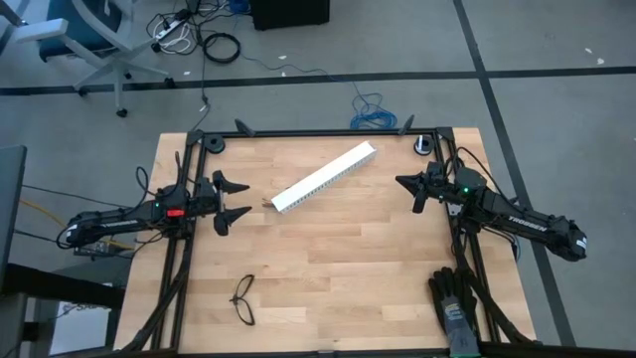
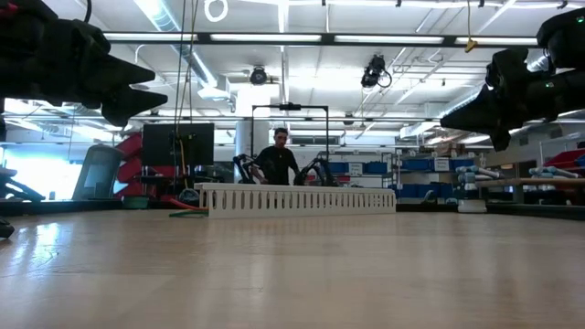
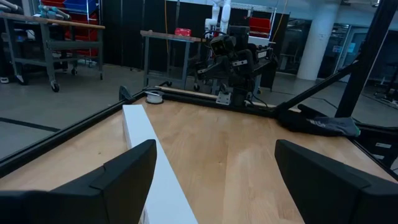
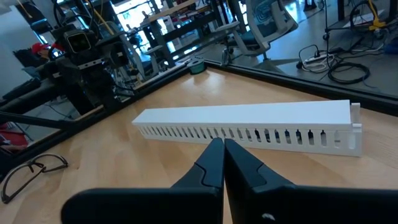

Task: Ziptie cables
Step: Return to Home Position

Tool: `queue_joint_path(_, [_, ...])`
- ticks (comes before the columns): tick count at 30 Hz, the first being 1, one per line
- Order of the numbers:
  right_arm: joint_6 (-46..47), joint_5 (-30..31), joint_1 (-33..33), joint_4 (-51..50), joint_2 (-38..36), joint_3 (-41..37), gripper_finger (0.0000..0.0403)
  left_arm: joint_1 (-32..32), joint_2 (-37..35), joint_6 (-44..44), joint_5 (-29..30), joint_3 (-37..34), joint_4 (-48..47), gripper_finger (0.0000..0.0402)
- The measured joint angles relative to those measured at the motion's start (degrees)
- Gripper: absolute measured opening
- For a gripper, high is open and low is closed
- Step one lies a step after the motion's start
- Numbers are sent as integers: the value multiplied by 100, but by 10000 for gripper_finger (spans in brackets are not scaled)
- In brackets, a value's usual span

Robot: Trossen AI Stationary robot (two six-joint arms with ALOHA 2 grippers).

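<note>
Cables show on the floor, but the ziptie does not show in any view. My left gripper [image 1: 246,197] [image 3: 214,155] hovers open above the table's left side, pointing toward the right. My right gripper [image 1: 399,180] [image 4: 222,144] hovers shut above the right side, pointing toward the left. Both are off the wood in the low view, the left gripper [image 2: 151,84] and the right gripper [image 2: 448,119]. Between them lies a wide white slotted strip [image 1: 323,177], flat on the table, and neither gripper touches it.
Black thin-framed glasses [image 1: 243,298] lie near the table's near-left corner. Dark gloves [image 1: 455,298] lie at the near-right edge. A black frame rail [image 1: 328,132] runs along the far edge. A person [image 2: 279,160] stands in the room beyond the table.
</note>
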State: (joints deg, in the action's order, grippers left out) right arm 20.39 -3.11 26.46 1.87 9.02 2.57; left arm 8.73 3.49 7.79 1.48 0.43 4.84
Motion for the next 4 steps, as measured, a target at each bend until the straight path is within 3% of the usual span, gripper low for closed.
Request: queue_joint_path(4, [-1,1,1,0,-2,0,2,0,0,-2,0,0,1,340])
